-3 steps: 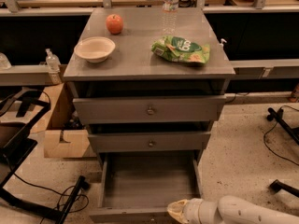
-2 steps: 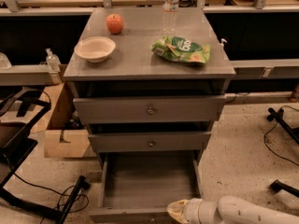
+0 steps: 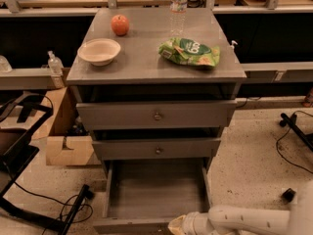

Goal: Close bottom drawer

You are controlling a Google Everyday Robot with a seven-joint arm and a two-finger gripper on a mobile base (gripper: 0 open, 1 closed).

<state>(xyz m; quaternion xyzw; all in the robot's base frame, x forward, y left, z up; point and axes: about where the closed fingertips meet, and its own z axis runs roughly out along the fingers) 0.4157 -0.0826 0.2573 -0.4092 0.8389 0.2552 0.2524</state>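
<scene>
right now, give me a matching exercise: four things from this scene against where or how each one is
Things:
1 bottom drawer
2 apple
3 chip bag
4 gripper

Place or state:
a red, back left on the cabinet top
b green, on the right side of that top
c low in the view, at the drawer's front edge
d pulled out

Pairs: 1-d, 2-a, 3-b, 4-c

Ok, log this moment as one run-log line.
bottom drawer: pulled out, not yet closed | claw: low, at the drawer's front panel, right of middle | arm: enters from lower right
</scene>
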